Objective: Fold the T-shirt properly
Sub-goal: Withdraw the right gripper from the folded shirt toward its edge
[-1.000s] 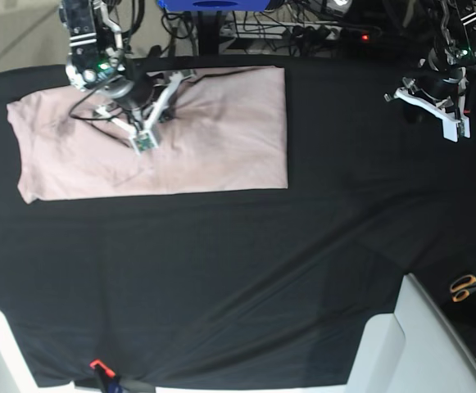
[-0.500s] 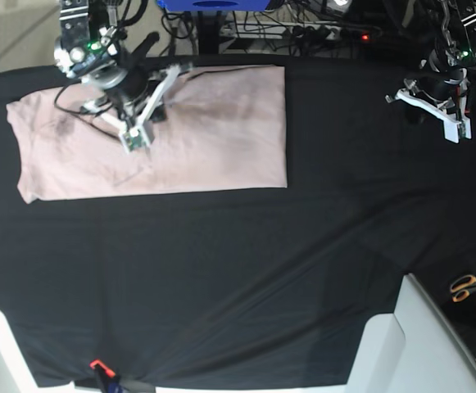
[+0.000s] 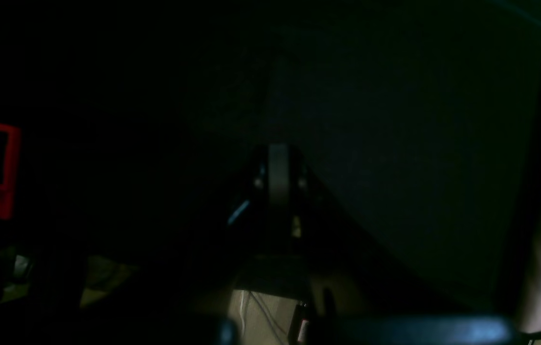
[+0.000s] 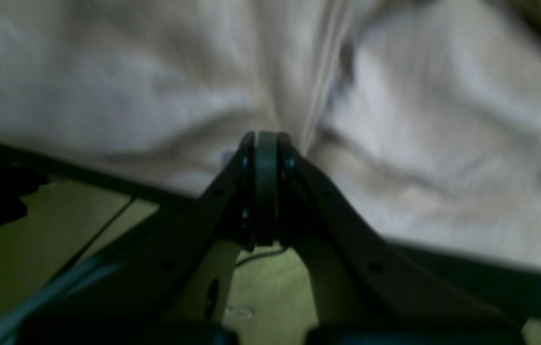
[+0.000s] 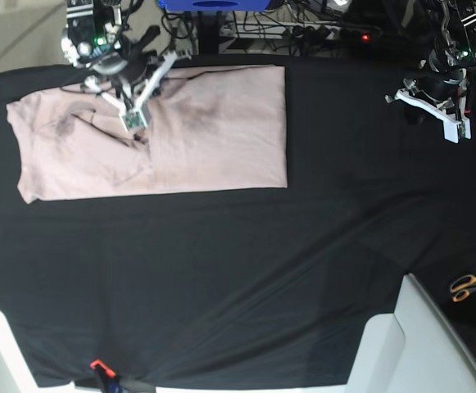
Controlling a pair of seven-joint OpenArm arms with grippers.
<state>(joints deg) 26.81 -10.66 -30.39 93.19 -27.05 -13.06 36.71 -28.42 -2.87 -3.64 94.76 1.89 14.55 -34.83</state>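
The right hand (image 5: 131, 119), jaws together and empty, has pulled back toward the desk's far edge, leaving the T-shirt (image 5: 213, 131) folded flat; the left hand (image 5: 455, 131) waits shut.

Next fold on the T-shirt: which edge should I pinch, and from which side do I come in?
Probably the short edge at the base view's left end of the T-shirt, coming from beyond that end. The shirt lies flat as a long rectangle, so that free edge could swing across. The right gripper is nearest.
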